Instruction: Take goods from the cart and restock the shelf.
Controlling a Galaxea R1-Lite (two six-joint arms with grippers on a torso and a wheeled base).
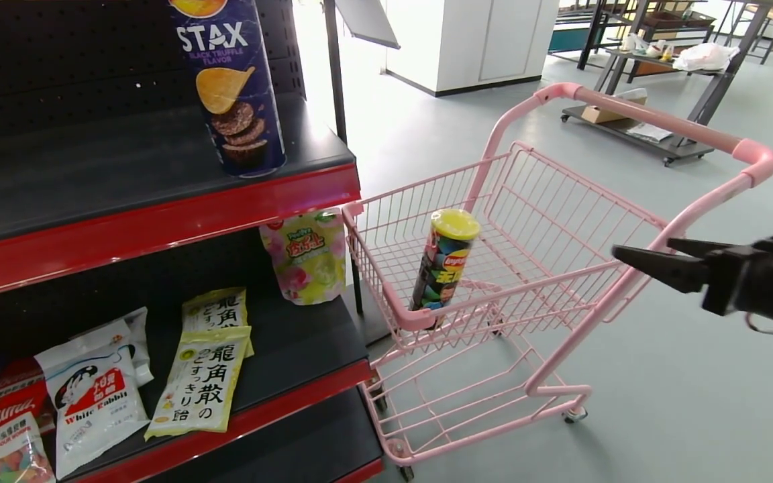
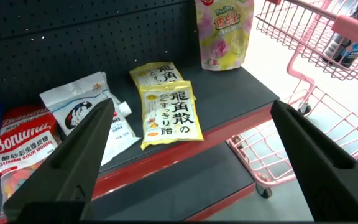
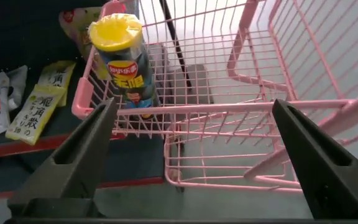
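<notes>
My right gripper (image 3: 192, 106) hangs at three o'clock in the head view, jaws spread wide and empty, near the pink cart (image 1: 635, 117). The yellow-lidded chip can (image 1: 445, 265) stands upright in the basket corner nearest the shelf (image 1: 158, 221), at nine o'clock from that gripper. My left gripper (image 2: 192, 104), also released, faces the lower shelf's yellow candy packets (image 2: 169, 112).

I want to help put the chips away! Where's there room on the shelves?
Most room: the upper shelf, left of the tall blue can. Smaller patch: the lower shelf, between the yellow packets and the pink-green pouch. Its left end is crowded with overlapping candy bags.
</notes>
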